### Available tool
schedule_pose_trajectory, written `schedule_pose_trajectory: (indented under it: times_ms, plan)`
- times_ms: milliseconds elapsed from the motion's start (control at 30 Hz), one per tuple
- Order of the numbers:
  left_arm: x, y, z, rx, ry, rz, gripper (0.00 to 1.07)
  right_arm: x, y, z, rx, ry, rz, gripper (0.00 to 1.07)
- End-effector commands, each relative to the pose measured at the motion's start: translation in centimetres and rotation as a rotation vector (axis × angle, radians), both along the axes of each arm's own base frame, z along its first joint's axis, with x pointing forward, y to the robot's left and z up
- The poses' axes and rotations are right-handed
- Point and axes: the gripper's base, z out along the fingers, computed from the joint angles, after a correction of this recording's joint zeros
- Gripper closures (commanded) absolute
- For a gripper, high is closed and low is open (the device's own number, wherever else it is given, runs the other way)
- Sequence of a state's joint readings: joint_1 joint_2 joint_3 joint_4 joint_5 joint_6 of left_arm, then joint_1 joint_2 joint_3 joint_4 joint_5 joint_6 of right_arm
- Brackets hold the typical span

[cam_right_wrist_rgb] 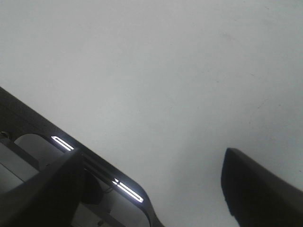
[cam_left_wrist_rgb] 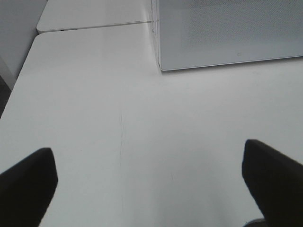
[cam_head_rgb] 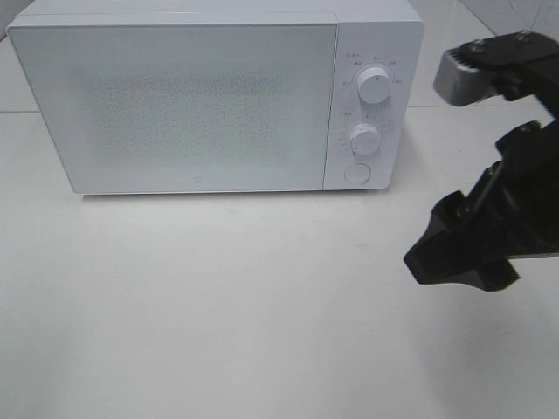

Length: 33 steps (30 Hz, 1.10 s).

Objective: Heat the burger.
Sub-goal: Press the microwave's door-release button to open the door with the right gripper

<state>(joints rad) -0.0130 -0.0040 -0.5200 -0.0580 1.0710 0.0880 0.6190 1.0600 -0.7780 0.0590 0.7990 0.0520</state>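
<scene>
I see my left gripper [cam_left_wrist_rgb: 147, 163] only through its own wrist camera. It is released, its two dark fingers [cam_left_wrist_rgb: 28, 184] spread wide with nothing between them, and it is held high over the bare left part of the table [cam_head_rgb: 218, 305], aimed toward the far side. The microwave's near left corner lies ahead of it and well apart from it. The microwave [cam_head_rgb: 201, 105] stands at the far side of the table, left of centre, with its door [cam_head_rgb: 175, 113] shut flat. On the panel at its right are an upper knob [cam_head_rgb: 374, 88], a lower knob [cam_head_rgb: 364, 138] and a round button [cam_head_rgb: 356, 173] below them. The burger shows in none of my views, and I cannot see through the frosted door, so I cannot tell where it is. My right arm [cam_head_rgb: 528, 166] comes in from the right edge. A grey block [cam_head_rgb: 463, 74] sits at its far end, and its dark links bend down and leftward toward the near side. The right gripper [cam_right_wrist_rgb: 152, 155] hangs over the table, to the right of the panel and nearer than it, touching neither the microwave nor its knobs. In its wrist view it is also released, fingers well apart over blank white tabletop and nothing in its grasp. A dark rim [cam_right_wrist_rgb: 28, 118] with two bright strips runs just behind one finger.
</scene>
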Motion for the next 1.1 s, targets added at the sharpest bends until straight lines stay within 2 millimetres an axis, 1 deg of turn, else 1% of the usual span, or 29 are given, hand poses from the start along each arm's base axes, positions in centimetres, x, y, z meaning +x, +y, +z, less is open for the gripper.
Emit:
schedule_pose_trajectory:
  times_ms: [33, 100, 133, 200, 233, 267, 333, 367, 400, 433, 467, 500, 533, 567, 600, 667, 700, 733, 767, 800, 833, 867, 900, 967, 1100]
  plan:
    - [-0.2, 0.0, -0.1, -0.001, -0.018, 0.006, 0.06, -1.0, -1.0, 1.1, -0.012, -0.028, 0.012, 0.31]
    - [-0.2, 0.0, -0.1, -0.001, -0.018, 0.006, 0.06, -2.3, -2.0, 2.0, -0.007, -0.051, 0.012, 0.31]
    - [-0.2, 0.0, -0.1, -0.001, -0.018, 0.006, 0.06, -2.3, -2.0, 2.0, -0.007, -0.051, 0.012, 0.31]
    - [-0.2, 0.0, -0.1, -0.001, -0.018, 0.006, 0.06, -3.2, -2.8, 2.6, -0.005, -0.068, -0.004, 0.31]
    - [-0.2, 0.0, -0.1, -0.001, -0.018, 0.006, 0.06, -3.2, -2.8, 2.6, -0.005, -0.068, -0.004, 0.31]
    - [-0.2, 0.0, -0.1, -0.001, -0.018, 0.006, 0.06, -3.8, -3.3, 3.0, 0.0, -0.078, -0.018, 0.31]
    - [-0.2, 0.0, -0.1, -0.001, -0.018, 0.006, 0.06, -4.1, -3.6, 3.2, 0.005, -0.082, -0.031, 0.31]
    - [-0.2, 0.0, -0.1, -0.001, -0.018, 0.006, 0.06, -4.4, -4.4, 3.5, 0.009, -0.091, -0.068, 0.31]
    - [-0.2, 0.0, -0.1, -0.001, -0.018, 0.006, 0.06, -4.4, -4.4, 3.5, 0.009, -0.091, -0.068, 0.31]
    - [-0.2, 0.0, -0.1, -0.001, -0.018, 0.006, 0.06, -4.7, -5.5, 3.8, 0.014, -0.108, -0.121, 0.31]
    - [-0.2, 0.0, -0.1, -0.001, -0.018, 0.006, 0.06, -4.9, -5.9, 4.0, 0.013, -0.118, -0.138, 0.31]
    - [-0.2, 0.0, -0.1, -0.001, -0.018, 0.006, 0.06, -4.9, -5.9, 4.0, 0.013, -0.118, -0.138, 0.31]
    - [-0.2, 0.0, -0.1, -0.001, -0.018, 0.006, 0.06, -5.5, -6.9, 4.4, 0.014, -0.151, -0.176, 0.31]
    - [-0.2, 0.0, -0.1, -0.001, -0.018, 0.006, 0.06, -5.9, -7.4, 4.6, 0.014, -0.169, -0.193, 0.31]
    - [-0.2, 0.0, -0.1, -0.001, -0.018, 0.006, 0.06, -5.9, -7.4, 4.6, 0.014, -0.169, -0.193, 0.31]
    - [-0.2, 0.0, -0.1, -0.001, -0.018, 0.006, 0.06, -7.1, -8.5, 5.1, 0.024, -0.223, -0.243, 0.31]
    - [-0.2, 0.0, -0.1, -0.001, -0.018, 0.006, 0.06, -7.1, -8.5, 5.1, 0.024, -0.223, -0.243, 0.31]
    - [-0.2, 0.0, -0.1, -0.001, -0.018, 0.006, 0.06, -8.1, -9.1, 5.0, 0.034, -0.254, -0.279, 0.31]
    - [-0.2, 0.0, -0.1, -0.001, -0.018, 0.006, 0.06, -8.5, -9.3, 4.8, 0.037, -0.265, -0.296, 0.31]
    - [-0.2, 0.0, -0.1, -0.001, -0.018, 0.006, 0.06, -8.5, -9.3, 4.8, 0.037, -0.265, -0.296, 0.31]
    - [-0.2, 0.0, -0.1, -0.001, -0.018, 0.006, 0.06, -9.6, -9.8, 4.1, 0.044, -0.287, -0.327, 0.31]
    - [-0.2, 0.0, -0.1, -0.001, -0.018, 0.006, 0.06, -10.1, -10.0, 3.8, 0.047, -0.294, -0.341, 0.31]
    - [-0.2, 0.0, -0.1, -0.001, -0.018, 0.006, 0.06, -10.1, -10.0, 3.8, 0.047, -0.294, -0.341, 0.31]
    - [-0.2, 0.0, -0.1, -0.001, -0.018, 0.006, 0.06, -11.7, -10.6, 2.5, 0.07, -0.334, -0.397, 0.31]
    - [-0.2, 0.0, -0.1, -0.001, -0.018, 0.006, 0.06, -12.5, -10.7, 2.1, 0.077, -0.355, -0.418, 0.31]
